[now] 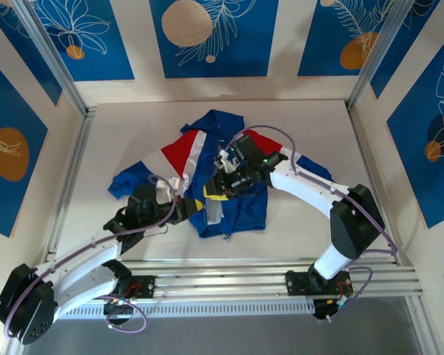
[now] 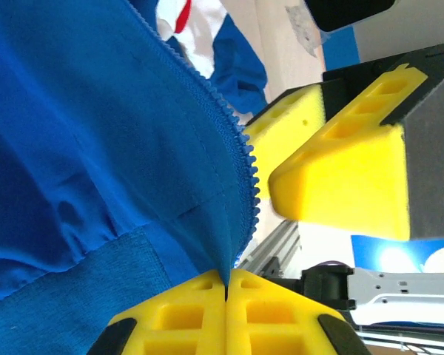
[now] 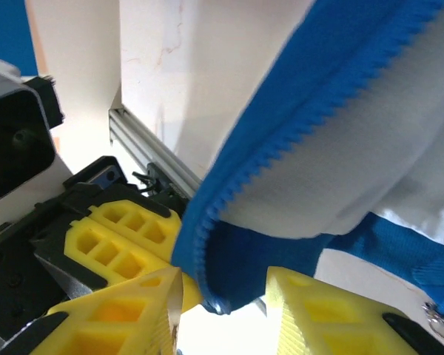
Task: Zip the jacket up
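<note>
The jacket [image 1: 244,211] lies spread out mid-table, blue with red and white panels, its front unzipped. My left gripper [image 1: 194,209] is at its lower left hem. In the left wrist view the left gripper [image 2: 227,279] is shut on the blue fabric edge just beside the zipper teeth [image 2: 237,140]. My right gripper [image 1: 220,191] sits close by, over the front opening. In the right wrist view the right gripper [image 3: 226,296] is open, and the bottom corner of the same zipper edge [image 3: 281,144] hangs between its fingers [image 3: 322,314] without being pinched.
Aluminium rails [image 1: 266,270] run along the near table edge, right behind both grippers. Corner posts [image 1: 374,52] and blue-panelled walls [image 1: 15,148] enclose the table. The two grippers are a few centimetres apart; the right one's yellow finger [image 2: 340,170] looms in the left wrist view.
</note>
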### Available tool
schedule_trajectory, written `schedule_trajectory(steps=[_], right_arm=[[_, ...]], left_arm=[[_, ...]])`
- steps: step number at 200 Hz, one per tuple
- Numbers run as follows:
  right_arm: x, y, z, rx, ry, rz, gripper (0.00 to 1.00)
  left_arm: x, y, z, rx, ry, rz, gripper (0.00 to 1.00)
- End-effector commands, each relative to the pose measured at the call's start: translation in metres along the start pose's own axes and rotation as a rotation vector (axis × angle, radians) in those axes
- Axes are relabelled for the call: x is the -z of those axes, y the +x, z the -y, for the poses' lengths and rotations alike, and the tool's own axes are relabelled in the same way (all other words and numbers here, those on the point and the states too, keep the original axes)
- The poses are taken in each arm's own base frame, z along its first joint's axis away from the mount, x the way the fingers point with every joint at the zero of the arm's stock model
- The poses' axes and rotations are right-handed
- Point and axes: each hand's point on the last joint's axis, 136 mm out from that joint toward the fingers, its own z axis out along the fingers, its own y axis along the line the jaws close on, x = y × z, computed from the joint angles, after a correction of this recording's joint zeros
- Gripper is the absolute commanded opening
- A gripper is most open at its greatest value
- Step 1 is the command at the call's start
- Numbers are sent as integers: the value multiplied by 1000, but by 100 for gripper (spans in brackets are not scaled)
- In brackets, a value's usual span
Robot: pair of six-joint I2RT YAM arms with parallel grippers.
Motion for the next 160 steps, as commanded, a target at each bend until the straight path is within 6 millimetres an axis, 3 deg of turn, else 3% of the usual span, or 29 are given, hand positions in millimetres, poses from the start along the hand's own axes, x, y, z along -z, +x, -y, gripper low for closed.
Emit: schedule_trajectory(steps=[1, 44, 78, 160], right_arm=[[18, 13, 21, -51, 68, 12, 36], [24, 34, 64, -129, 177, 40, 32], [10, 52, 98, -206, 216, 28, 31], [-25, 42, 132, -285, 238, -20, 44]], left_arm=[[6, 2, -21, -10, -89, 19, 0], [10, 1, -46, 20, -160, 71, 0], [7, 0, -47, 28, -154, 58, 0], [10, 5, -53, 39, -175, 42, 0]])
